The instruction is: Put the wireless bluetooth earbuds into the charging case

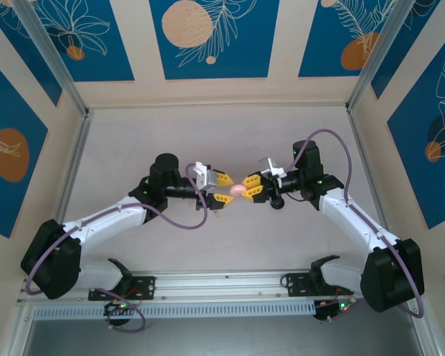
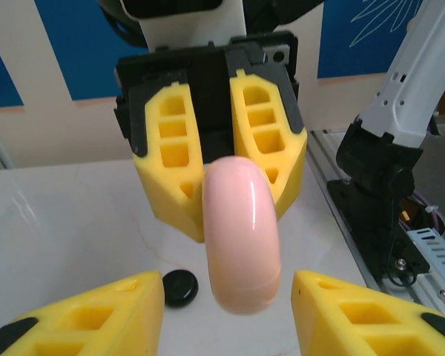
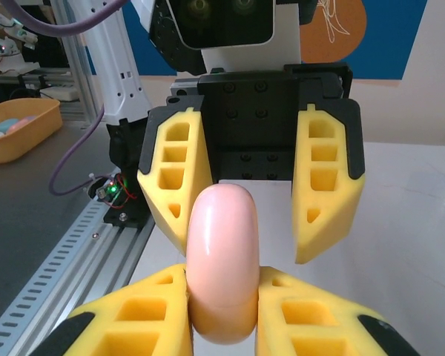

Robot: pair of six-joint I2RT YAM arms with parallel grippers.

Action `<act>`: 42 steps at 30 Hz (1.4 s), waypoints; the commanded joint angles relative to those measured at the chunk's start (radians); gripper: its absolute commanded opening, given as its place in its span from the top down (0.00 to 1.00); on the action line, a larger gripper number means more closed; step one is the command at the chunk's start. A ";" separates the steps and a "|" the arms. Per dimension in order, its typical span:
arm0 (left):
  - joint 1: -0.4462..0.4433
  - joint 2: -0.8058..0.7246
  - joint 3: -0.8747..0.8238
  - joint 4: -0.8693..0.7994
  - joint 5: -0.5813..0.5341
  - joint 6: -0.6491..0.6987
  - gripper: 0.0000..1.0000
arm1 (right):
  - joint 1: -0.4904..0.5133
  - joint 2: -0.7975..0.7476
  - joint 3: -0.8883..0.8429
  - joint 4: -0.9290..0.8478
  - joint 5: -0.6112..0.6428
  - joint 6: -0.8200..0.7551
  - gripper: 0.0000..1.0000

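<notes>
The right gripper is holding the pink case in the air above the middle of the worktop, its jaws closed tight on the case's two broad faces. The left gripper is facing it head-on. Its jaws are standing partly open, one on each side of the case's free end and touching neither face.

The case is showing its narrow edge to both wrist cameras. Its long axis is running across the worktop from one gripper to the other, one end sitting between the right jaws and the other pointing into the open left jaws. From the left wrist the case is looking like a smooth, glossy plastic oval with rounded ends and a faint seam line near the free end. From the right wrist it is reading as a plain, pale pink rounded slab.

The fingers of both grippers are yellow wedges with a ladder of open cells, set on black mounts.

A small black disc, matt and round, is lying flat on the pale, slightly shiny worktop below the case.
</notes>
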 commanded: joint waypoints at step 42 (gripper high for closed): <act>-0.018 0.024 0.059 -0.022 0.071 -0.005 0.67 | 0.046 0.005 -0.007 0.122 0.018 0.101 0.78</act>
